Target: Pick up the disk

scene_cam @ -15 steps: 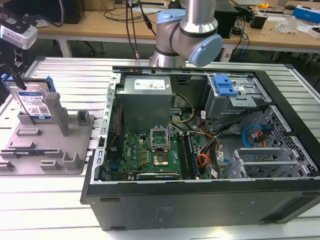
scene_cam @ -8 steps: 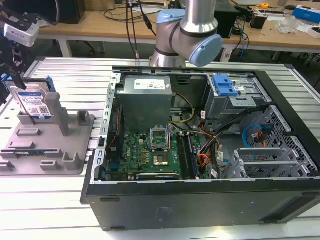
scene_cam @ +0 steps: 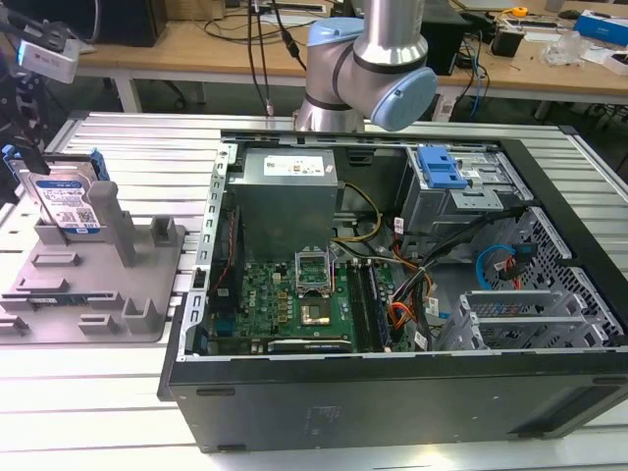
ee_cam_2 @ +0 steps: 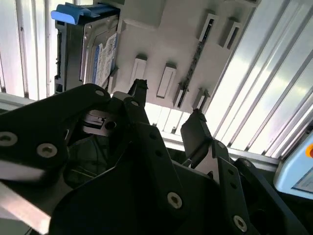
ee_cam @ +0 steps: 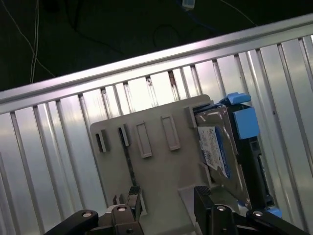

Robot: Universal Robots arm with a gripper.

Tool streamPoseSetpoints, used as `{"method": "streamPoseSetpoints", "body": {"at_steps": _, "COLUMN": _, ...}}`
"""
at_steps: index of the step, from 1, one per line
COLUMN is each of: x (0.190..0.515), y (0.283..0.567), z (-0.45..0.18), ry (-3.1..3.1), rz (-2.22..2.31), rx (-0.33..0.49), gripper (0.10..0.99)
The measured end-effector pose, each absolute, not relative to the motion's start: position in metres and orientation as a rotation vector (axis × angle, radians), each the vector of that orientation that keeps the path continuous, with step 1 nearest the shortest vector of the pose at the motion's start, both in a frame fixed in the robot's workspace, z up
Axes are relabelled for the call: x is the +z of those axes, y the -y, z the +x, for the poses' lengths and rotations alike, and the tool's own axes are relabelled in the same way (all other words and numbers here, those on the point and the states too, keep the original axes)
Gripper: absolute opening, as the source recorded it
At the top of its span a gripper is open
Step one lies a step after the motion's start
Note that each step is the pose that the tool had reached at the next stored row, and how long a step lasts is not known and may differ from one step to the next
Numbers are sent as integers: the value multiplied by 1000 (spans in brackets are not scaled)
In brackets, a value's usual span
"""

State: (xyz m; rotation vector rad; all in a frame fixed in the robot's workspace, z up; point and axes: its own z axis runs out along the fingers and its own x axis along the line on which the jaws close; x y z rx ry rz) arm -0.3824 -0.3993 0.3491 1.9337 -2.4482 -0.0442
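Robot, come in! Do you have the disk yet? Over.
End effector open, empty, facing grey tray. Disk standing on edge in tray, not gripped. Tall tray post close beside disk.

Probably an electronics lab: open computer case (scene_cam: 392,402) on slatted aluminium table (scene_cam: 98,412), cable-strewn workbenches (scene_cam: 535,77) behind.
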Motion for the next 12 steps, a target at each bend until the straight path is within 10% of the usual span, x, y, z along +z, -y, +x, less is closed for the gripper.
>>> {"method": "streamPoseSetpoints", "body": {"at_steps": 12, "x": 349, "y": 399, "z": -376, "ry": 2285, "rz": 2129, "rx": -34, "gripper": 557}}
